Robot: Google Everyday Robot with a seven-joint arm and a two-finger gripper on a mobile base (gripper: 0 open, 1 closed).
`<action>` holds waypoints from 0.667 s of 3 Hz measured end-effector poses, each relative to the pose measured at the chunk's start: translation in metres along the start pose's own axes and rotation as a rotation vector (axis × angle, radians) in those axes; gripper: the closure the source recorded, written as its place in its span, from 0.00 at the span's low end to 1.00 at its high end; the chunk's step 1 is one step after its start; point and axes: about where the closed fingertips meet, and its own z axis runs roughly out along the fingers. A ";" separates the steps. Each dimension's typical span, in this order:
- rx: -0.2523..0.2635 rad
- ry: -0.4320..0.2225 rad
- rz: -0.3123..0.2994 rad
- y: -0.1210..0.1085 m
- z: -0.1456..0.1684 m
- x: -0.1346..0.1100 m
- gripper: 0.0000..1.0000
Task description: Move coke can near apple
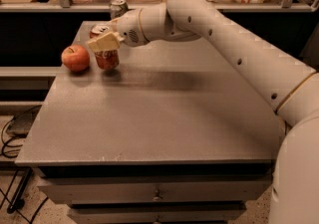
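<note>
The coke can (pixel 106 57), red with a silver top, stands upright at the table's far left, just right of the apple (pixel 76 57) with a small gap between them. The apple is red with yellowish patches and rests on the table. My gripper (pixel 104 41) reaches in from the right and is opening around the upper part of the coke can; one tan finger (pixel 103 43) lies across the can's front. The can's bottom is at or just above the tabletop; I cannot tell which.
A silver-and-green can (pixel 118 7) stands at the table's far edge behind the gripper. The grey table (pixel 164 118) has drawers below its front. My white arm (pixel 239 54) spans the right side. A shelf with packages runs along the back. Cables lie on the floor at left.
</note>
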 end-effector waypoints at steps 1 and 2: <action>0.010 0.018 -0.012 -0.001 0.004 0.013 0.13; -0.010 -0.003 0.012 0.004 0.007 0.021 0.00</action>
